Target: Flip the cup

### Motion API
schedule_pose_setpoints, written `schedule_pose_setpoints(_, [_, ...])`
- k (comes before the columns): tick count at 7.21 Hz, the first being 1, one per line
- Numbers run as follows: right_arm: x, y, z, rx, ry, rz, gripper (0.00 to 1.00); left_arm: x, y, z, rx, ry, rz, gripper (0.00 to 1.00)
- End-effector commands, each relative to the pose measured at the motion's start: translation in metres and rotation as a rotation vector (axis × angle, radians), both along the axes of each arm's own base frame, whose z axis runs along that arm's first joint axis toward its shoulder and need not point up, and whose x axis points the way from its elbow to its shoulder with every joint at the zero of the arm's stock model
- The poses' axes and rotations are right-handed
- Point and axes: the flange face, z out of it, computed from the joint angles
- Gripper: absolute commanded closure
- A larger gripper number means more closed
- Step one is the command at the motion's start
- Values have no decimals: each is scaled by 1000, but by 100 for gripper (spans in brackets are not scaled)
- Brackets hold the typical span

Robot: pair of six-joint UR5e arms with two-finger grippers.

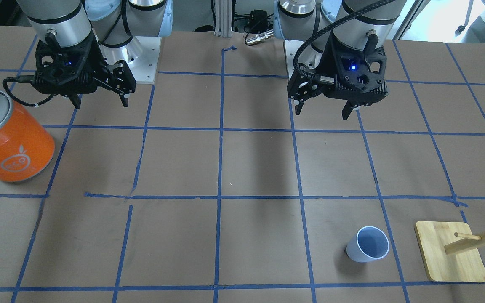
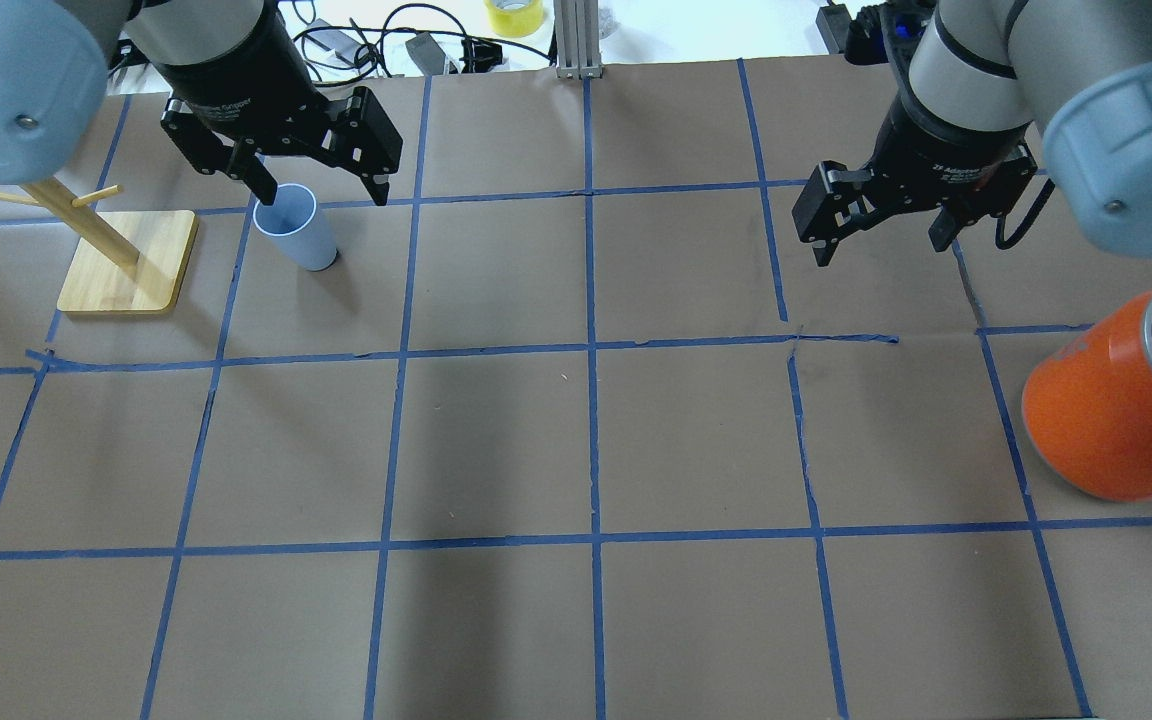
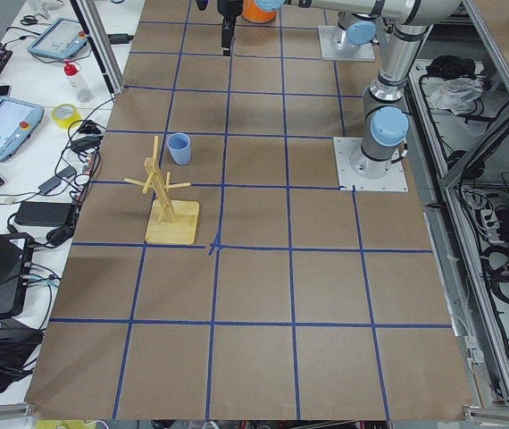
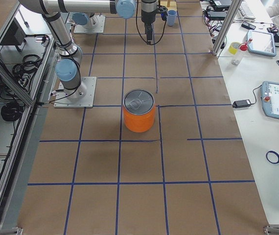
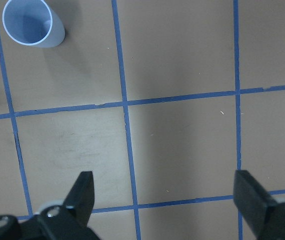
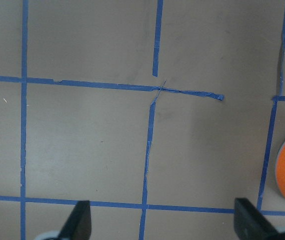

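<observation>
The can (image 1: 11,139) is cut off at the frame edge in the front and overhead views, and the rack's (image 1: 451,252) post runs out of the front view. In the overhead view one finger of the left gripper (image 2: 322,197) overlaps the cup's (image 2: 296,226) rim, but the left wrist view shows the cup well clear of both fingers. The cup stands upright, mouth up, on the table (image 2: 496,450) near the rack base. Left gripper: jaws spread wide, holding nothing, touching nothing. Right gripper (image 2: 880,250): likewise spread and empty, apart from the can.
</observation>
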Motion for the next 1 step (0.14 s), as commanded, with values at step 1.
schedule_pose_setpoints(1, [0,0,-1,2,0,0,0,0,4,-1,33,-2,18,0])
